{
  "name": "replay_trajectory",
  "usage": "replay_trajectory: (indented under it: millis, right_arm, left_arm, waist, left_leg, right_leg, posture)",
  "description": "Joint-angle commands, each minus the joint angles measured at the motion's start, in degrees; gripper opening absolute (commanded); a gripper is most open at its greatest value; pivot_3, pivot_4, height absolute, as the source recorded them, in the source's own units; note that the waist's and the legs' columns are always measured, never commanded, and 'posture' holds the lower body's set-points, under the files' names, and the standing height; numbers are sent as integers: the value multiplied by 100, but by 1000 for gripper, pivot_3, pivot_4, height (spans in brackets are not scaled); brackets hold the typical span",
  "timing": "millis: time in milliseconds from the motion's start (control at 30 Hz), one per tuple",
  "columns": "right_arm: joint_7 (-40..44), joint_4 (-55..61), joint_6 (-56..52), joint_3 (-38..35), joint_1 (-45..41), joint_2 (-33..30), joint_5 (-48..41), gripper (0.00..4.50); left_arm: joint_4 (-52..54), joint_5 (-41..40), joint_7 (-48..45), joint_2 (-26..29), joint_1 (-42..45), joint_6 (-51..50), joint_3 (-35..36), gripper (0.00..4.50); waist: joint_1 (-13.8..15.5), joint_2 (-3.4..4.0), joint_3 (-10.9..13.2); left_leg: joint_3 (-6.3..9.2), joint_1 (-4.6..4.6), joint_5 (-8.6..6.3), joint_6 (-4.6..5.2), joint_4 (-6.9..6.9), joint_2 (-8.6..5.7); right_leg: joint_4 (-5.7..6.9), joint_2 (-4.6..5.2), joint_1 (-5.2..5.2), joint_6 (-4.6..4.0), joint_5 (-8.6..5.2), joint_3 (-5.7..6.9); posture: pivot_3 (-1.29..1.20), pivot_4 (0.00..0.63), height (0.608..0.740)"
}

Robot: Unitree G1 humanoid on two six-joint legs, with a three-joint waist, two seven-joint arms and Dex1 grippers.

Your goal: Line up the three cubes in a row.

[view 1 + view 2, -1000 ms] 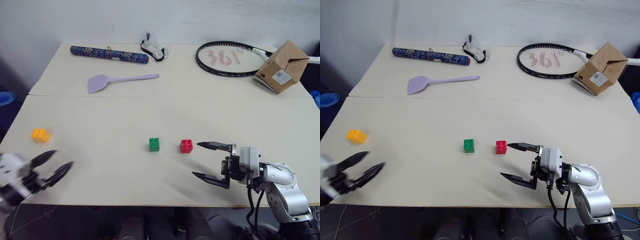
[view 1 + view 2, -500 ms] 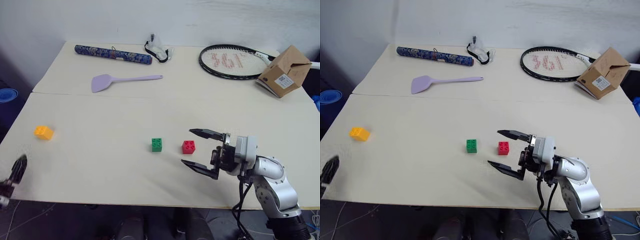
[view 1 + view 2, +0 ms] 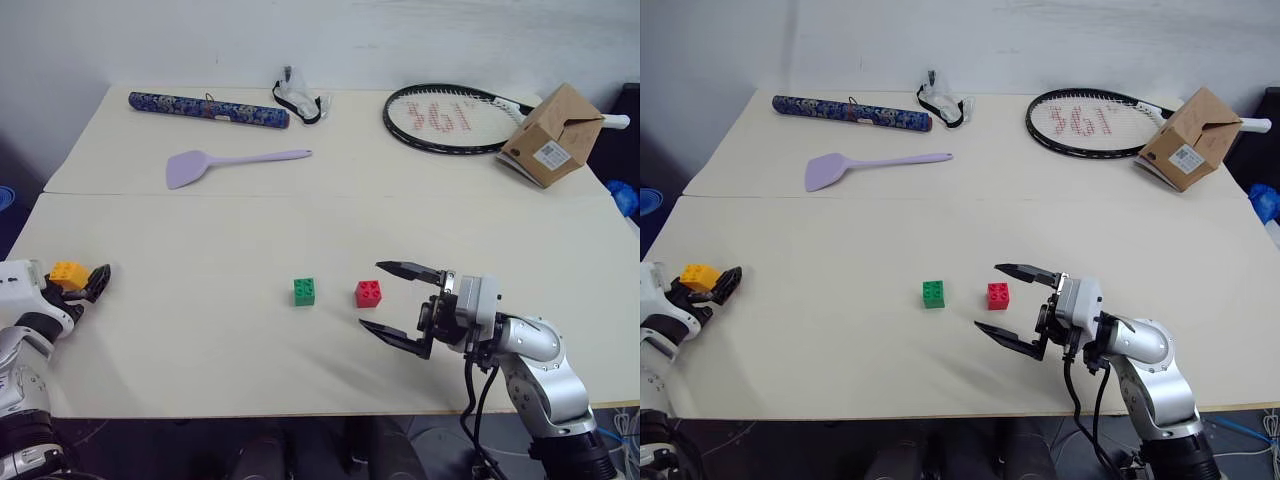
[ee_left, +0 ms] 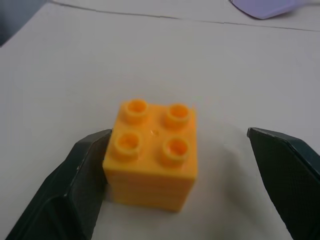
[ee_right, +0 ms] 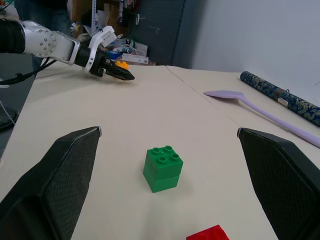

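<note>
Progress is partial: green cube (image 3: 304, 291) and red cube (image 3: 368, 293) sit side by side mid-table, while the yellow-orange cube (image 3: 67, 272) is far off at my left edge, not yet in line. My left gripper (image 4: 187, 185) straddles it, jaws spread, one finger touching, the other apart; my right gripper (image 3: 400, 302) hangs wide open just beside red. Only container, the cardboard box (image 3: 553, 134), looks shut, contents hidden.

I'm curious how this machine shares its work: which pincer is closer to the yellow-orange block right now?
The left. The left pincer has the yellow-orange block between its open fingers, one finger right against it. The right pincer hangs open far across the table, beside the red block.
</note>
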State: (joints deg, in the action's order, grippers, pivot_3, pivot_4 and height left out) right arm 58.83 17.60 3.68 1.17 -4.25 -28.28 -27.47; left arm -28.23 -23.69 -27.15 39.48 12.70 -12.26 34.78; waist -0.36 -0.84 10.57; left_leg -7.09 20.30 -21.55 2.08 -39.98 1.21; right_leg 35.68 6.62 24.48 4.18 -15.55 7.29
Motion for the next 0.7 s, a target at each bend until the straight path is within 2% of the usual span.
replay_trajectory:
  millis: [33, 233, 367, 400, 467, 567, 700]
  right_arm:
    - [-104, 165, 150, -91, 110, 29, 17, 4500]
    - [-129, 110, 227, -98, 171, -8, 67, 4500]
    - [-99, 81, 254, -141, 242, -84, 99, 4500]
    - [-95, 96, 242, -169, 276, -118, 97, 4500]
    - [-63, 127, 197, -250, 340, -219, 66, 4500]
    - [-45, 123, 155, -364, 404, -354, 29, 4500]
    - [-155, 249, 54, -717, 584, -557, -22, 4500]
  left_arm:
    - [-153, 80, -94, 150, -31, 252, 16, 3543]
    - [164, -207, -621, 90, -168, 607, 151, 1567]
    - [1194, -690, -1526, 55, -333, 558, -37, 1514]
    - [1730, -964, -2097, 111, -444, 381, -263, 1514]
    - [2304, -963, -3021, 389, -470, 216, -922, 1514]
    - [2260, -690, -4048, 705, -280, 395, -1679, 1514]
    - [1328, -18, -5425, 753, 534, 1328, -2796, 1514]
  waist:
    - [1, 0, 0]
    - [9, 0, 0]
    - [31, -1, 0]
    - [33, 0, 0]
    - [56, 2, 1]
    - [24, 15, 3]
    - [13, 29, 8]
  left_leg:
    - [0, 0, 0, 0, 0, 0]
    - [0, 0, 0, 0, -2, 0]
    - [2, 1, 0, -1, -3, 1]
    - [4, 1, 0, -1, -4, 0]
    - [7, 1, 0, 0, -5, -2]
    - [6, -3, 1, 1, -6, -8]
    - [-6, -3, 3, -11, -3, 1]
  right_leg:
    - [0, 0, 0, 0, 0, 0]
    - [1, 2, 0, 0, 0, -1]
    - [-1, 3, -1, 0, 0, 0]
    - [-2, 6, -2, 0, 0, 1]
    - [-3, 10, -5, 0, 0, 0]
    - [-12, 12, -7, 0, 0, -5]
    - [1, -8, 2, -10, -6, -5]
  posture:
    - [0, 150, 740]
    - [0, 150, 740]
    - [0, 150, 740]
    - [0, 150, 740]
    - [0, 150, 740]
    - [0, 150, 740]
    - [0, 150, 740]
